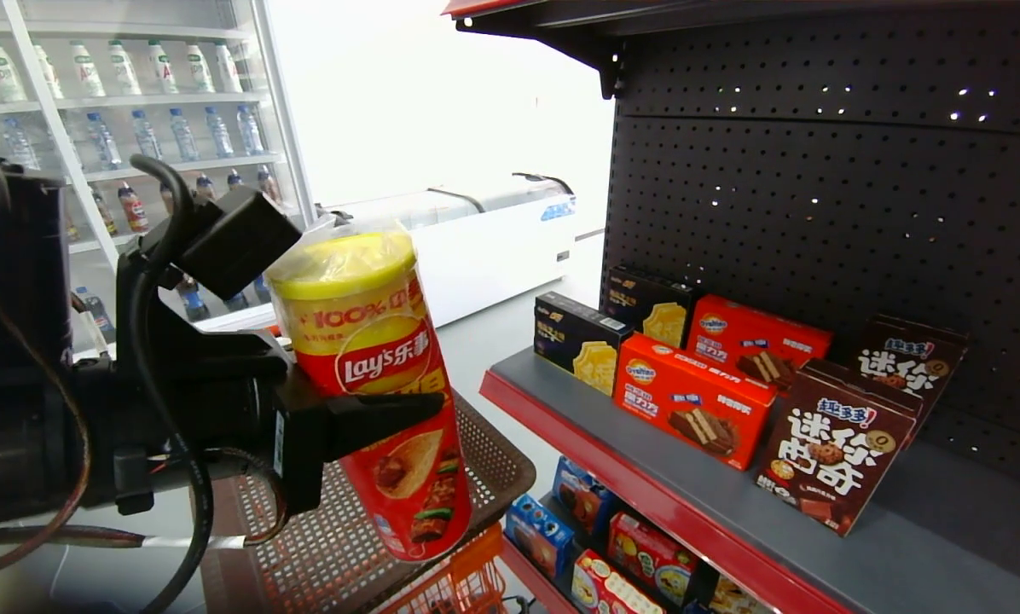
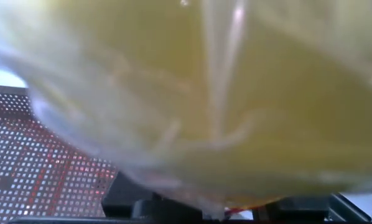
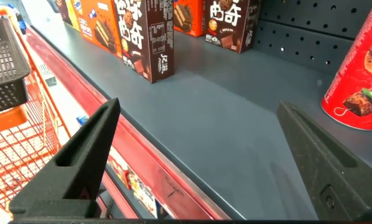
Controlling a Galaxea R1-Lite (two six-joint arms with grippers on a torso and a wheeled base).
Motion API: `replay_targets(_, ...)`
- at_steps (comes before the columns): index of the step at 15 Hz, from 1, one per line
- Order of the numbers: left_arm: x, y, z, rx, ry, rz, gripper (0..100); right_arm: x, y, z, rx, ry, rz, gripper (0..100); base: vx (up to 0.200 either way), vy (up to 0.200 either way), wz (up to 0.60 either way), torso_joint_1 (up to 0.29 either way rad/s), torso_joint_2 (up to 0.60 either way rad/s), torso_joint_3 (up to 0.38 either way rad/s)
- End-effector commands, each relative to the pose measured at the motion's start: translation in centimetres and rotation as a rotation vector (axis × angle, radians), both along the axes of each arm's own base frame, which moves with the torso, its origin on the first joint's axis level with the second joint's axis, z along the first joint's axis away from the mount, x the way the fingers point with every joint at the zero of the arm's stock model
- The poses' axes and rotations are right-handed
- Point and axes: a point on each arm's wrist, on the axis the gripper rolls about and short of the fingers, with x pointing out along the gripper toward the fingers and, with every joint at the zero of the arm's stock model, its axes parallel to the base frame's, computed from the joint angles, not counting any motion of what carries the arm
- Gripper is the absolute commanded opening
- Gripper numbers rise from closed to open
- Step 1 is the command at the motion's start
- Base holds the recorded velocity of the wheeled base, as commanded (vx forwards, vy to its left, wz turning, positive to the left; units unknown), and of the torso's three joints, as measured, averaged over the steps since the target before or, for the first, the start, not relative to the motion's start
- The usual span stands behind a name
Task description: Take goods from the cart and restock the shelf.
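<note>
While it is clamped on the red potato-chip canister (image 1: 365,341), the left pincer (image 1: 382,409) is seen at the lower left of the head view. One black finger (image 1: 391,414) is laid across the canister's middle. The canister is held clear of the shelf, nearly upright with a slight lean, and its yellow lid (image 2: 204,93) is covered by clear film. The brown perforated basket (image 1: 493,460) of the orange cart (image 1: 459,588) is seen behind and below it.

The right pincer (image 3: 201,162) is held with its fingers (image 3: 86,155) wide apart and nothing between them, over the grey board of the shelf (image 3: 236,124). A second red canister (image 3: 360,74) is stood on that board, and brown cookie boxes (image 3: 145,37) are lined up farther along it.

At the right of the head view, black boxes (image 1: 582,341), red wafer boxes (image 1: 689,401) and the cookie boxes are ranged along the red-edged shelf. At the upper left, a bottle cooler (image 1: 135,111) is visible.
</note>
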Motion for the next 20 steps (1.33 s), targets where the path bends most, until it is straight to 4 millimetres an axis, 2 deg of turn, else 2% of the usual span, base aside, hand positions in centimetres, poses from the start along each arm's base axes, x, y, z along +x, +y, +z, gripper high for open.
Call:
replay_targets(1, -0.7, 0.5, -0.1, -0.003, -0.005, -0.001, 0, 0.0, 0.0, 0.0, 0.000, 0.000, 0.001, 100, 0.000, 0.000, -0.60, 0.002, 0.00, 0.002)
replay_targets(8, -0.9, 0.5, 0.0, -0.006, -0.011, -0.002, 0, 0.0, 0.0, 0.0, 0.000, 0.000, 0.001, 100, 0.000, 0.000, -0.60, 0.000, 0.00, 0.003)
replay_targets(14, -1.5, -0.7, 0.7, -0.017, -0.029, -0.065, 0, 0.0, 0.0, 0.0, -0.002, 0.000, 0.001, 100, 0.000, 0.000, -0.60, 0.000, 0.00, 0.003)
replay_targets(20, -1.6, -0.8, 0.5, -0.014, -0.026, -0.069, 0, 0.0, 0.0, 0.0, -0.002, 0.000, 0.001, 100, 0.000, 0.000, -0.60, 0.002, 0.00, 0.002)
